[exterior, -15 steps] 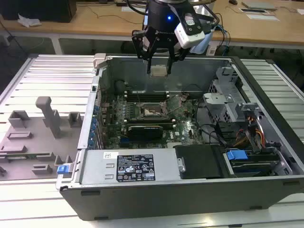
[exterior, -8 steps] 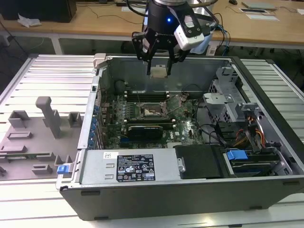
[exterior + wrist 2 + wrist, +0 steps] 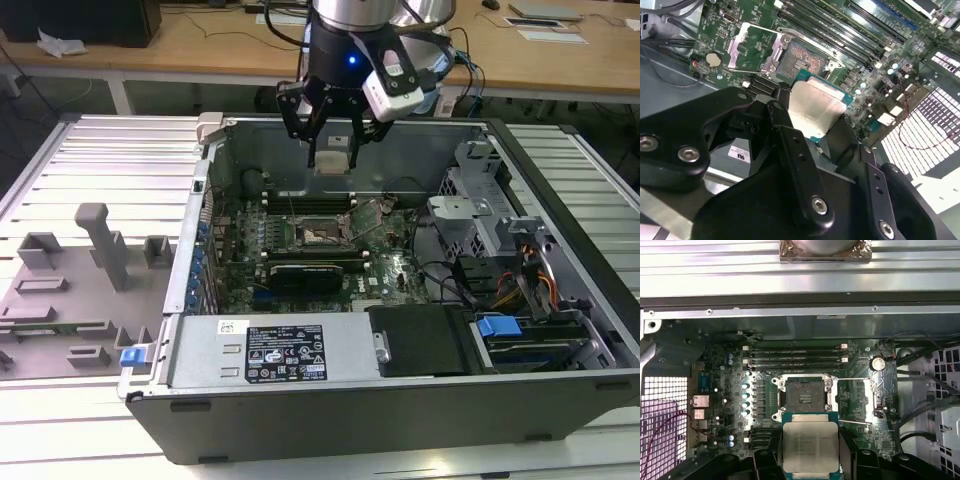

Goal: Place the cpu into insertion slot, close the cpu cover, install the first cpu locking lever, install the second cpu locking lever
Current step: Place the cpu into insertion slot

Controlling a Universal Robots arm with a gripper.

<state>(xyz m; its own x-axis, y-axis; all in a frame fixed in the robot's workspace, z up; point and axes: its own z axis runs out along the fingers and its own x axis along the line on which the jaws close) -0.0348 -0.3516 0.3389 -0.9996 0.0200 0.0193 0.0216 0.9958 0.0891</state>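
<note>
End effector: black two-finger end effector (image 3: 332, 148) hangs over the open grey metal computer case (image 3: 300, 352), up near the case's far wall in the exterior view.
Grip: fingers (image 3: 786, 125) are clamped on the small flat square cpu (image 3: 810, 446), silvery-grey top w/ a greenish rim. One finger on each opposite edge, and the metal top faces the camera in both wrist views.
Cpu vs end effector: right btwn the fingertips, sticking out past them toward the green board.
Cpu vs slot: up in the air, off the board. In the first wrist view its leading edge sits just short of the small square black-framed insertion slot (image 3: 802, 397), roughly lined up w/ it.
Slot: open, contact field exposed.
Cover: thin silvery square-frame cpu cover (image 3: 877, 399) is flipped open and lies beside the slot, green board showing thru its window.
Neighbours: long black memory slots (image 3: 795, 354) run just past the slot, on the side away from the cpu.
Base: case lies on its side on a ribbed silvery metal surface (image 3: 100, 150).
</note>
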